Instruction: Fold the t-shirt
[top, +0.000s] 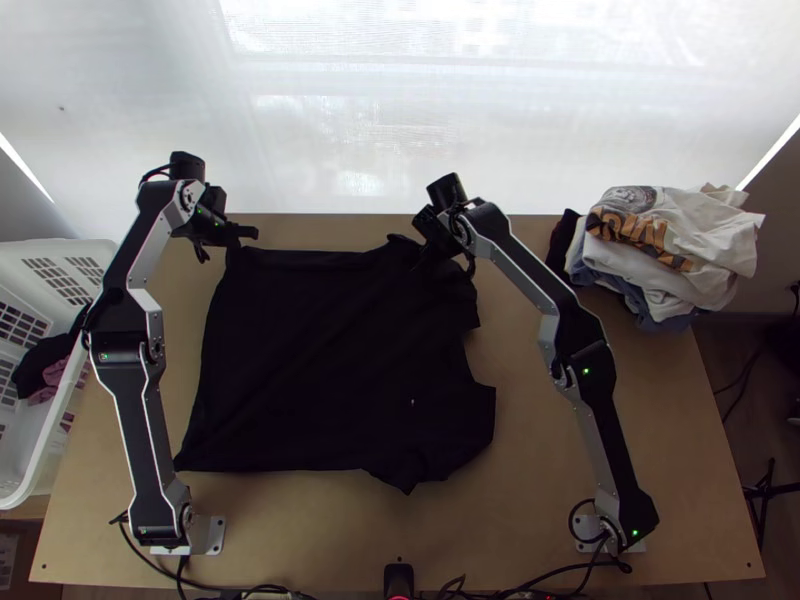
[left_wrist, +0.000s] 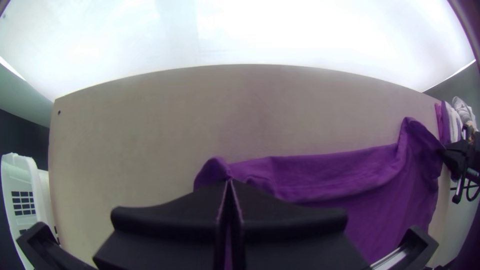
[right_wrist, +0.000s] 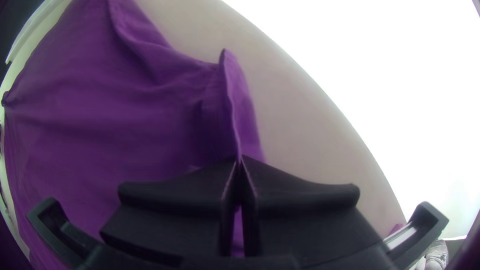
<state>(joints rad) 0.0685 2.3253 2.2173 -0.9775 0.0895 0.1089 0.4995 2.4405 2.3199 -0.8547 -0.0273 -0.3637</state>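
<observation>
1. Across the middle of the table, the black shirt is lying mostly spread, its near right part bunching.
2. At its far left corner, I'm pinching cloth between the left gripper's closed fingers.
3. Toward its far right, I'm pinching a raised fold with the right gripper, fingers pressing together.
4. Clothes are sitting stacked far right; a basket is standing left.
</observation>
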